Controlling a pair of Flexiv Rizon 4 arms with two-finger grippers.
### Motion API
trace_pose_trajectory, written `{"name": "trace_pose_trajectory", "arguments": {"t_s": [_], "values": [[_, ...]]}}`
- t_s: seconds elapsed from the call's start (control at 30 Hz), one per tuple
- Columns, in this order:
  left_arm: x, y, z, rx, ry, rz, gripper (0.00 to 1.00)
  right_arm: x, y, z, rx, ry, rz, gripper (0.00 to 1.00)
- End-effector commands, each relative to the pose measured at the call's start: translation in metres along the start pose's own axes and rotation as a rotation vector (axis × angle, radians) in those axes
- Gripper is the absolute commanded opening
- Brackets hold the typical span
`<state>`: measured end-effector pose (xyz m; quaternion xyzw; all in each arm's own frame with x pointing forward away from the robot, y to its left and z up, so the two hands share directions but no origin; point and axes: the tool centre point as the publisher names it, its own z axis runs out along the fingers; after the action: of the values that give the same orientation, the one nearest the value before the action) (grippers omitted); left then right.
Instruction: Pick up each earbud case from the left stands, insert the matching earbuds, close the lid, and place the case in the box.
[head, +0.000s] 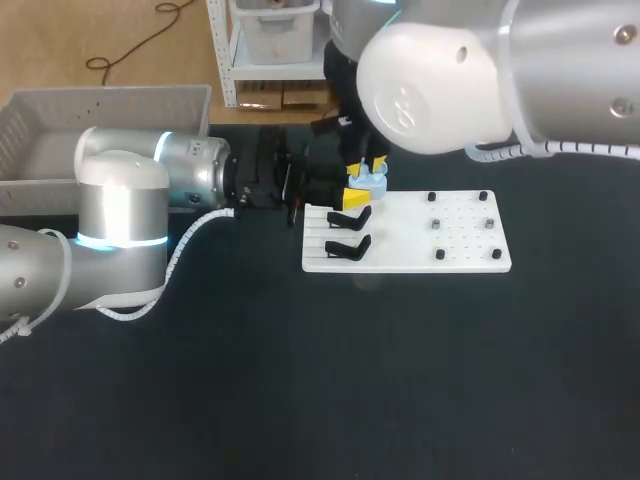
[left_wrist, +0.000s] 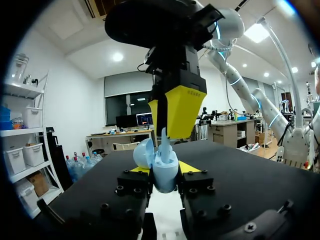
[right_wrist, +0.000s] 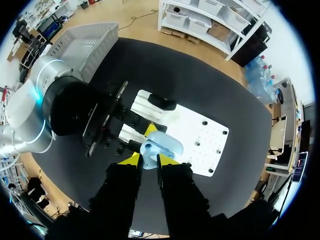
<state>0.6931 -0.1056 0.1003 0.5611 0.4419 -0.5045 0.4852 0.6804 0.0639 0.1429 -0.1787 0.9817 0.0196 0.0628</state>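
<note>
A light-blue earbud case (left_wrist: 165, 175) with its lid (left_wrist: 143, 152) swung open is held upright just above the white board's (head: 455, 255) left end. My left gripper (left_wrist: 166, 172) is shut on the case from both sides. My right gripper (left_wrist: 166, 132) hangs straight above it, shut on a light-blue earbud (left_wrist: 164, 140) whose stem points up. In the right wrist view the earbud (right_wrist: 148, 150) sits between the right gripper's (right_wrist: 149, 159) yellow tips, over the case (right_wrist: 165, 142). Two black stands (head: 350, 218) (head: 348, 245) are on the board's left side.
A grey box (head: 100, 110) stands at the table's back left, behind my left arm (head: 120, 230). Several small dark pegs (head: 437, 225) stick up from the board's right half. The black tabletop (head: 350, 380) stretches toward the front.
</note>
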Motion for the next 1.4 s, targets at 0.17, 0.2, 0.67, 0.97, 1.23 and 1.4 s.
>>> {"name": "trace_pose_trajectory", "arguments": {"t_s": [0.17,0.2,0.67,0.97,1.23,1.4], "values": [[0.0,-0.001,0.0,-0.002,0.002,0.0,0.0,-0.001,-0.001,0.003,0.001,-0.004,-0.002,0.0],[0.0,-0.001,0.0,-0.002,0.002,0.0,0.0,-0.001,-0.001,0.004,0.0,-0.004,0.0,0.0],[0.0,-0.001,0.0,-0.002,0.002,0.0,0.0,-0.007,0.002,0.009,0.002,0.009,-0.019,0.0],[0.0,-0.001,0.0,-0.002,0.002,0.0,0.0,-0.007,0.003,0.012,0.018,0.023,-0.017,0.05],[0.0,-0.001,0.0,-0.002,0.002,0.0,0.0,-0.004,0.006,0.01,0.03,0.021,-0.017,0.9],[0.0,-0.001,0.0,-0.002,0.002,0.0,0.0,0.001,0.01,0.002,0.04,0.008,-0.022,1.0]]}}
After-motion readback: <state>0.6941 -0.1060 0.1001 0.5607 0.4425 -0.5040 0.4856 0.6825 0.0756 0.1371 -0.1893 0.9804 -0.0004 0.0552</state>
